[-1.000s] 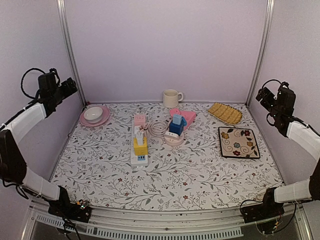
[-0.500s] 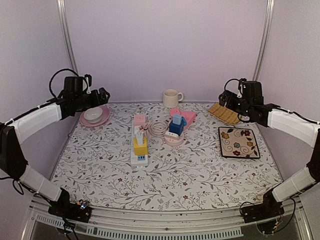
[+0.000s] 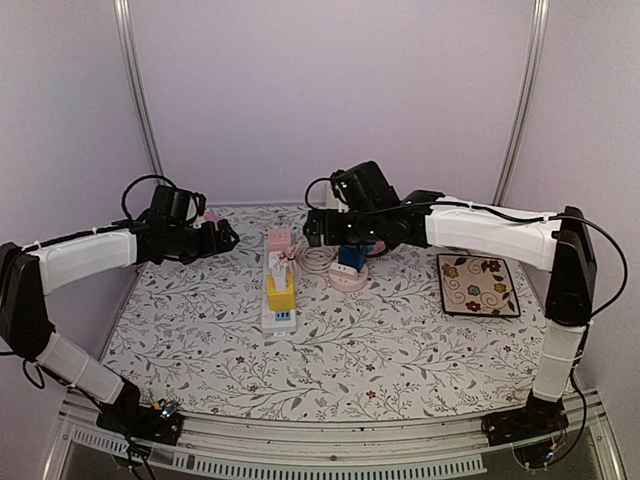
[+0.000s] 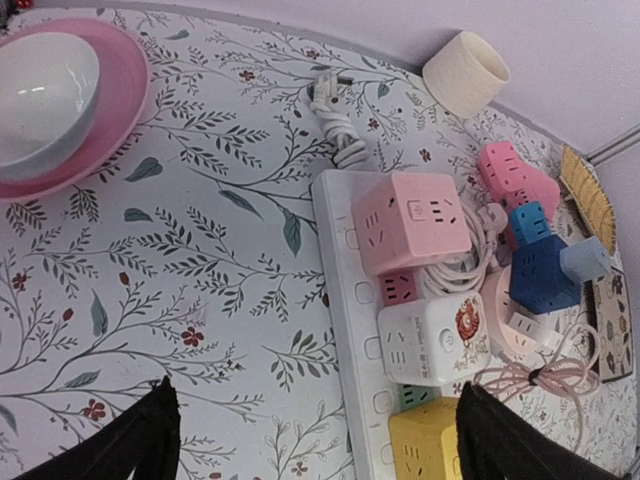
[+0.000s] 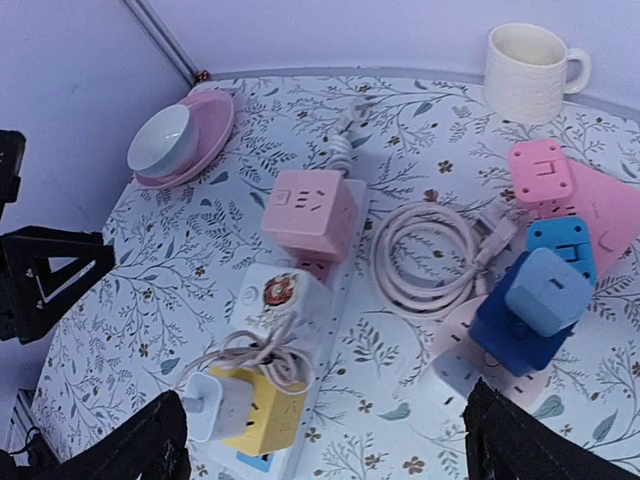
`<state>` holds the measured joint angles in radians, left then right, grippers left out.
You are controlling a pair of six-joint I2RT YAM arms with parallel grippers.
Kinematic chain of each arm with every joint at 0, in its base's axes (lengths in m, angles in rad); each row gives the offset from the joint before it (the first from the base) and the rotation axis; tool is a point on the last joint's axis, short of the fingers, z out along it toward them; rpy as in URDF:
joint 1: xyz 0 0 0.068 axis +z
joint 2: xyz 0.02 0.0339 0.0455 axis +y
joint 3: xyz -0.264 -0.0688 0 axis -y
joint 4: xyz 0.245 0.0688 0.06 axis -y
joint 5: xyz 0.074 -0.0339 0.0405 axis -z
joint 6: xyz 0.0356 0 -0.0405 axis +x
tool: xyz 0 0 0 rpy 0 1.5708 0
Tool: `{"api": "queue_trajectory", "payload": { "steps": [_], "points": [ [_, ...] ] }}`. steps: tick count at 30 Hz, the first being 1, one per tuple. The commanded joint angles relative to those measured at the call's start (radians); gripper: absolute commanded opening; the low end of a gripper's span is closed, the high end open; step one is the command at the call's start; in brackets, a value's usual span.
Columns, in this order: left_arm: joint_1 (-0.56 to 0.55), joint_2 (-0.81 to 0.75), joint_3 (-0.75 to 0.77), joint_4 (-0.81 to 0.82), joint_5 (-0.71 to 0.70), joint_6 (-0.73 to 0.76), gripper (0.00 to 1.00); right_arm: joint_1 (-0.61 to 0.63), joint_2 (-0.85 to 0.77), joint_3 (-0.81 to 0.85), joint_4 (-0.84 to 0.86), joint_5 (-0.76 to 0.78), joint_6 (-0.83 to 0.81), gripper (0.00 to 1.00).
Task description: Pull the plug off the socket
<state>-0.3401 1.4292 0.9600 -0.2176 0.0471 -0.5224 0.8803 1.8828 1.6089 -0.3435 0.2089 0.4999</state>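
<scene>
The left fingers (image 4: 140, 445) stood spread wide with nothing between them, hanging left of centre in the overhead view above the floral worktop (image 3: 350, 350). The right fingers (image 5: 530, 445) were just as wide and just as empty, reaching in from the right near the far end of the white power strip (image 4: 345, 320). That strip lay lengthwise at mid-frame, and the small white plug (image 5: 205, 402) sat at its near end, pushed into the top of the yellow cube socket (image 5: 258, 415). Its own cable bundle (image 5: 258, 355) was heaped over the cube's top. Further up the strip stood a white cube (image 5: 285, 293) with a round red emblem (too small to make out) and then a pink cube (image 5: 310, 212), so the row was crowded. To the right of the strip lay a coiled pale cable (image 5: 384, 252), and past it a round pink base (image 5: 445, 365) carrying a dark blue cube (image 5: 505, 335) and a lighter blue one (image 5: 545, 290). Another pink adapter (image 5: 542, 172) sat behind those, a cream mug (image 5: 530, 62) at the upper right of the right wrist view, and a pink saucer (image 4: 122, 75) with a white bowl (image 4: 40, 90) at the upper left of the left wrist view. A dark flowered tile (image 3: 478, 285) lay at the right of the overhead view.
</scene>
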Motion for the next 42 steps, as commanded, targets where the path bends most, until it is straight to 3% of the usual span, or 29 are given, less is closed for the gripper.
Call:
{"api": "queue_trajectory", "payload": {
  "steps": [1,6,13,21,32,38,42],
  "points": [
    [0.001,-0.028,-0.035,-0.034,0.036,-0.022,0.96,0.084,0.127,0.181,-0.157,-0.022,0.072,0.97],
    [0.001,-0.049,-0.058,-0.048,0.052,-0.061,0.96,0.114,0.267,0.381,-0.283,-0.077,0.081,0.87],
    [-0.003,-0.092,-0.107,-0.047,0.062,-0.149,0.96,0.120,0.358,0.497,-0.366,-0.107,0.057,0.67],
    [-0.017,-0.170,-0.120,-0.129,0.021,-0.221,0.96,0.152,0.411,0.512,-0.382,-0.046,0.001,0.66],
    [-0.022,-0.305,-0.157,-0.228,0.026,-0.179,0.96,0.181,0.532,0.655,-0.407,0.043,0.059,0.63],
    [-0.019,-0.305,-0.188,-0.204,0.056,-0.131,0.96,0.189,0.586,0.661,-0.426,0.049,0.163,0.51],
    [-0.021,-0.302,-0.186,-0.201,0.106,-0.118,0.96,0.199,0.580,0.665,-0.444,0.078,0.182,0.35]
  ]
}}
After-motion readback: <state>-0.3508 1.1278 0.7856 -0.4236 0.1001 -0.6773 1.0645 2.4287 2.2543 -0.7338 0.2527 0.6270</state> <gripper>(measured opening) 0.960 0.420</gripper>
